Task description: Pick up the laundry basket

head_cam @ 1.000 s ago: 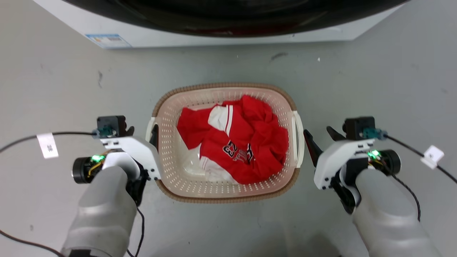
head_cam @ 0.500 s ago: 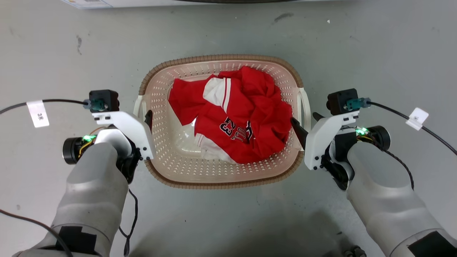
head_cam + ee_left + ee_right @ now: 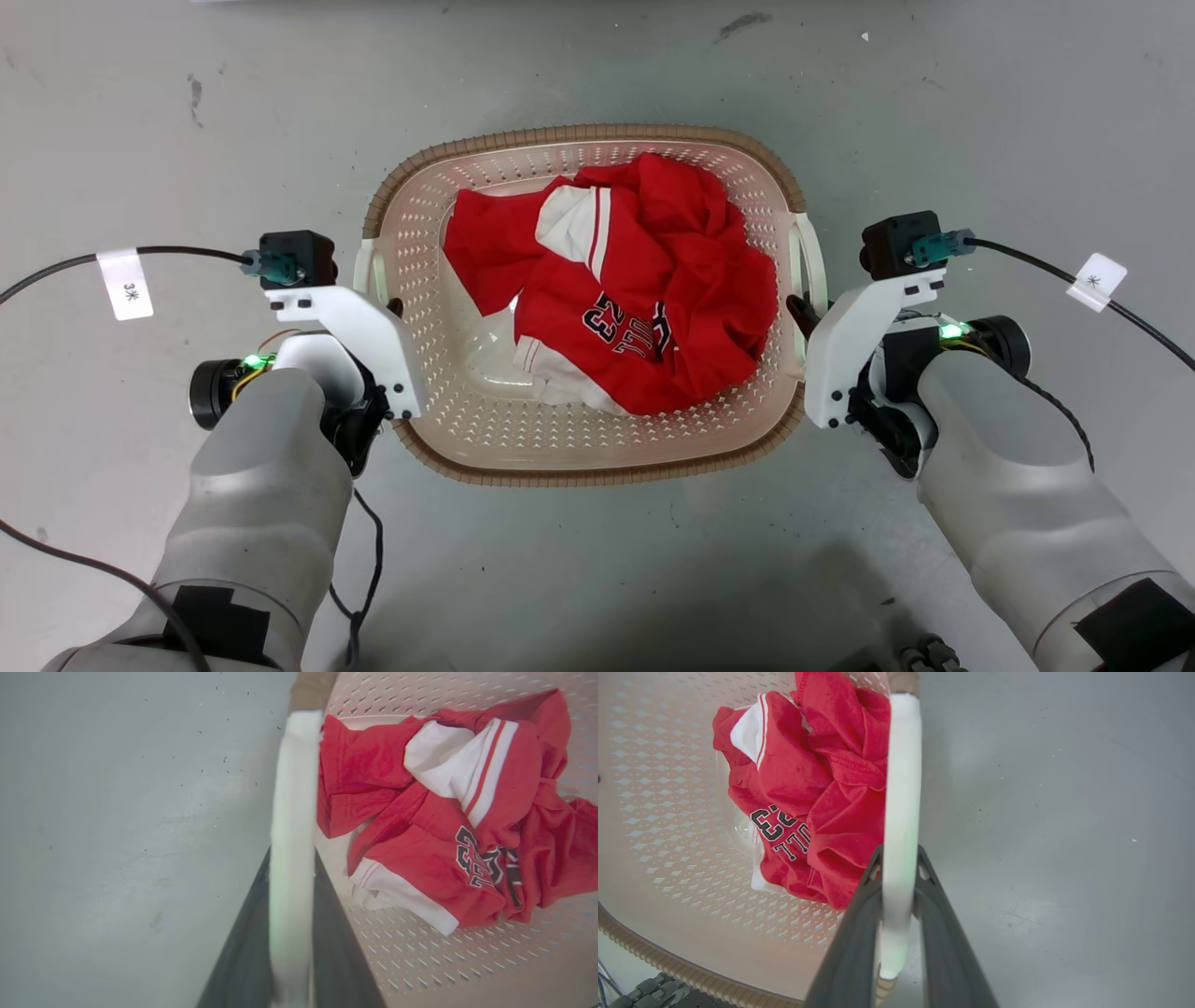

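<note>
The laundry basket [image 3: 579,133], cream perforated plastic with a brown woven-look rim, sits centred in the head view with a crumpled red and white jersey [image 3: 635,299] inside. My left gripper [image 3: 392,306] is at its white left handle [image 3: 373,271]. In the left wrist view both dark fingers [image 3: 336,952] of the left gripper [image 3: 293,858] clamp that handle [image 3: 294,788]. My right gripper [image 3: 795,306] is at the right handle [image 3: 810,252]. In the right wrist view the right gripper [image 3: 900,858] is shut on that handle [image 3: 902,765]. I cannot tell whether the basket touches the floor.
Grey concrete floor [image 3: 597,579] surrounds the basket. Black cables with white tags trail outward from each wrist, one on the left [image 3: 124,285] and one on the right [image 3: 1097,280]. A dark ribbed part shows at the lower left of the right wrist view [image 3: 654,994].
The camera has tipped down, so the washing machine has left the top of the picture. Both grippers moved in from beside the basket and closed on its side handles.
</note>
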Tool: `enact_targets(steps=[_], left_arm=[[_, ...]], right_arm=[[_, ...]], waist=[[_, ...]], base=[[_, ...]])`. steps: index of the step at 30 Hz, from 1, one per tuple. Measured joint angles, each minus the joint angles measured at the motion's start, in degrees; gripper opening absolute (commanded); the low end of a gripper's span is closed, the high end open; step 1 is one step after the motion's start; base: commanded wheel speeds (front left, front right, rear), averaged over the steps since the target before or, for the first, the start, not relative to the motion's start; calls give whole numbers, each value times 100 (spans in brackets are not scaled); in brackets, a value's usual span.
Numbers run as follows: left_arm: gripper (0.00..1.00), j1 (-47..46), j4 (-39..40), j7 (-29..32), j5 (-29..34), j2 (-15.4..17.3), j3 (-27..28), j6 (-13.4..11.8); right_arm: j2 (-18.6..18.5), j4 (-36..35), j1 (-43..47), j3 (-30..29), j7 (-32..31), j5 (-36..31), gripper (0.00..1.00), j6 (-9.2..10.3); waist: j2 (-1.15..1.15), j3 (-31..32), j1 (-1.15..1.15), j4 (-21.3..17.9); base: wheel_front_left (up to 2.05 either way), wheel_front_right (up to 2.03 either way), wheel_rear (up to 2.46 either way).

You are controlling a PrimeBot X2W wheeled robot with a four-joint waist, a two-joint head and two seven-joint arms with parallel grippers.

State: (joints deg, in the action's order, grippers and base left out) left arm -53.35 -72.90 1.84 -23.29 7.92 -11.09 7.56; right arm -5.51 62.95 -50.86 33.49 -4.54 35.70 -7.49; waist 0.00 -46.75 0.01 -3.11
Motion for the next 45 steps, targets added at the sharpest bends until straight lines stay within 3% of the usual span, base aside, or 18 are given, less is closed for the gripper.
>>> enact_targets(steps=[8,17,45], left_arm=[[0,53,69,194,-296,-56,-274,-2],[0,170,108,775,-725,-137,-568,-8],[0,627,-25,2426,-1629,-211,-1025,-18]], right_arm=[[-83,32,7,323,-144,426,0,0],[-257,12,124,621,-812,1056,0,10],[-449,381,502,1014,-2404,2183,0,9]], waist=[[0,203,0,4],[0,676,0,7],[0,3076,-1,137]], base=[[0,0,0],[0,0,0],[0,0,0]])
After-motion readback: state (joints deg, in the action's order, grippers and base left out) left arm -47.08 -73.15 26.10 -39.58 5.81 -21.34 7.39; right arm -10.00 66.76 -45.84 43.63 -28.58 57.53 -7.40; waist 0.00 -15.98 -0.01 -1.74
